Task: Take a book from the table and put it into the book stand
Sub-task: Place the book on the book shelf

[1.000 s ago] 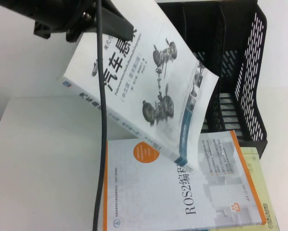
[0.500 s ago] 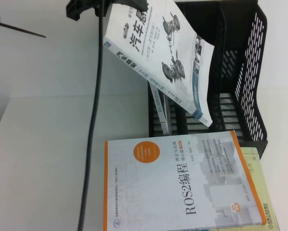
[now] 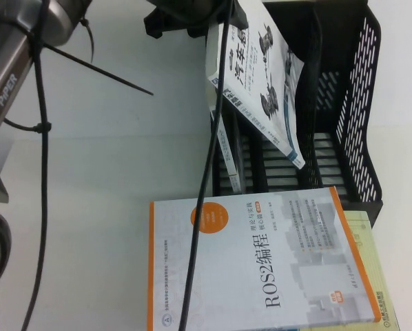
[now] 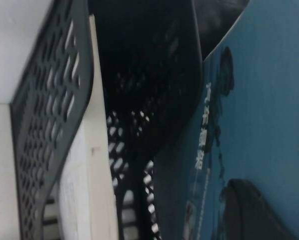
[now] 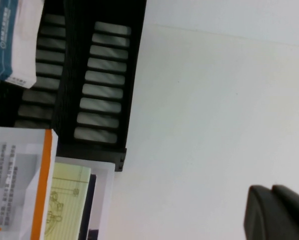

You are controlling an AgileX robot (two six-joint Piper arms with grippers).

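High view, left gripper (image 3: 192, 17): seen at the far edge of the scene, above the left end of the book stand; it is clenched on the far end of the book.
High view, book (image 3: 261, 76): held tilted in the air, its near corner lowered into the book stand (image 3: 357, 103), over a slot left of the middle; the cover with car drawings faces up and to the right.
High view, book stand: placed on the far right of the table (image 3: 89, 207), upright; a thin white book (image 3: 231, 155) is already lodged in its leftmost slot.
High view, ROS2 book (image 3: 261, 265): laid flat on the near part of the table, just in front of the stand, on top of a pale yellow book (image 3: 375, 269).
High view, right gripper: not seen here.
Left wrist view, book (image 4: 254, 125): its blue back cover is shown close up, gripped by a dark finger (image 4: 254, 212).
Left wrist view, book stand (image 4: 54, 100): perforated walls are seen beside the book, with the white book (image 4: 97, 165) standing in a slot.
Right wrist view, right gripper (image 5: 277, 212): only a dark tip is shown, above bare table (image 5: 204, 110) to the right of the stand; it is closed.
Right wrist view, book stand (image 5: 97, 85): its slotted base is seen, with the book's corner (image 5: 14, 40) over it.
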